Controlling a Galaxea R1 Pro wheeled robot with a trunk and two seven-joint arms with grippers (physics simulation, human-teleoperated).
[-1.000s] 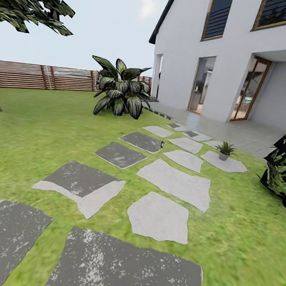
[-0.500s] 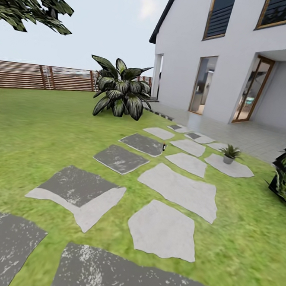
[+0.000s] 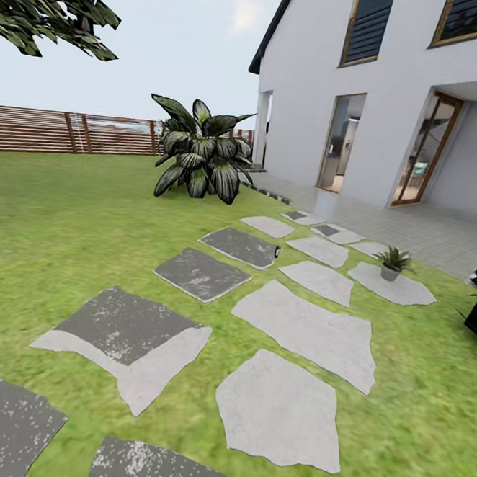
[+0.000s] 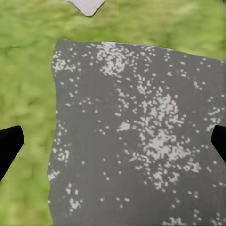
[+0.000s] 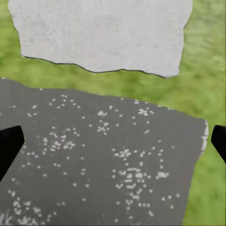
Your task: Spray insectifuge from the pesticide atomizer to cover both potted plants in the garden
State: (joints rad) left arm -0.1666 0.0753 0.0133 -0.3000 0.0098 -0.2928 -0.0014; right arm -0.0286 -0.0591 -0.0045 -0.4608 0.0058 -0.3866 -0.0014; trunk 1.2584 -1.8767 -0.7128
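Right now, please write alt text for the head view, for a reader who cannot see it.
Grey flat stepping stones cross a green lawn toward a white house. A small dark spray bottle stands beside one stone; a little potted plant sits on another.

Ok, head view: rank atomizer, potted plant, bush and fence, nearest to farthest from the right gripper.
1. Potted plant, right, and atomizer, centre: too close to call.
2. Bush, beyond them, left.
3. Fence, far back, left.
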